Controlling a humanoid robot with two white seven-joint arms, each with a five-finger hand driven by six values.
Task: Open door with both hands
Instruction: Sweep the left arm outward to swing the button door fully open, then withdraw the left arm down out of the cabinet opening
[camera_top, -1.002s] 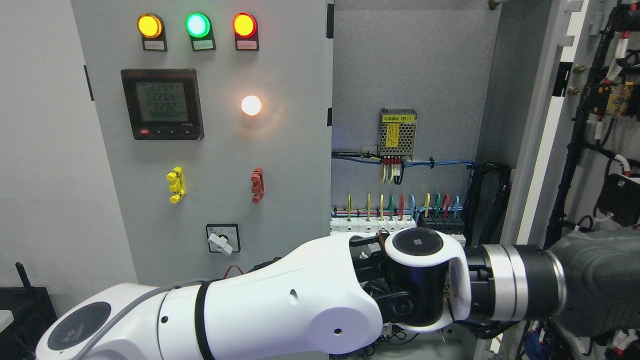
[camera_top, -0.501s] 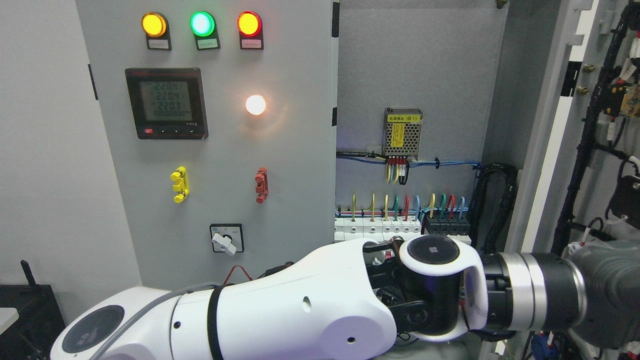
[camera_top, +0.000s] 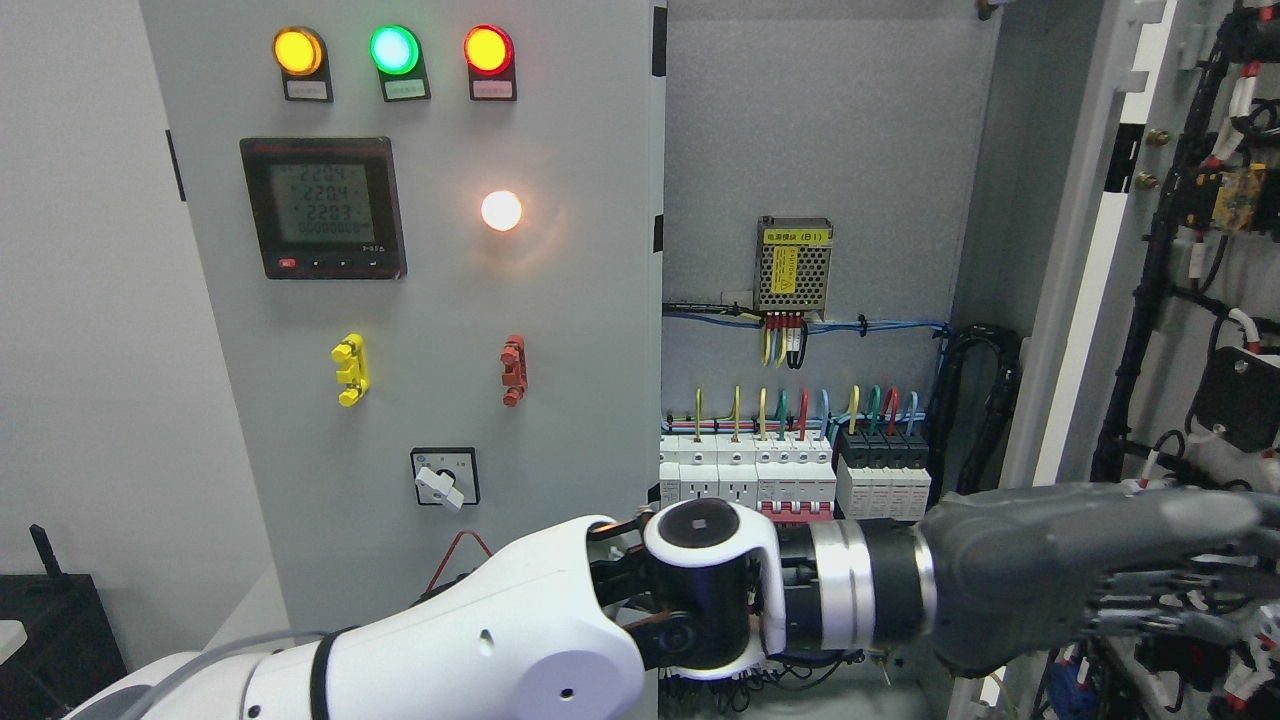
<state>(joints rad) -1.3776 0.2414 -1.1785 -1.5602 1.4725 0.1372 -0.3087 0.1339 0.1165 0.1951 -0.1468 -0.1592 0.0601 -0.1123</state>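
Reaching across from the lower left of the head view, the left hand (camera_top: 1090, 590) lies flat and dark grey at the right door (camera_top: 1200, 250), which stands swung wide at the picture's right with its wired inner face turned toward the camera. Its fingers (camera_top: 1170, 610) are stretched out straight, side by side and holding nothing; whether they actually touch the door's inner face is hard to tell, since they overlap its cabling at the frame edge. The right hand does not show at all.

Inside the opened half, the cabinet interior (camera_top: 820, 150) is exposed, with a small power supply (camera_top: 795, 265) above and a row of breakers (camera_top: 790, 480) below. The left door (camera_top: 420, 300), carrying three indicator lamps (camera_top: 393, 50), a meter (camera_top: 323, 207) and a rotary switch (camera_top: 444, 478), looks shut.

By this judgement the right door's opening is all but done. Next comes the left door, which calls for a hand brought to its free edge beside the cabinet's centre.
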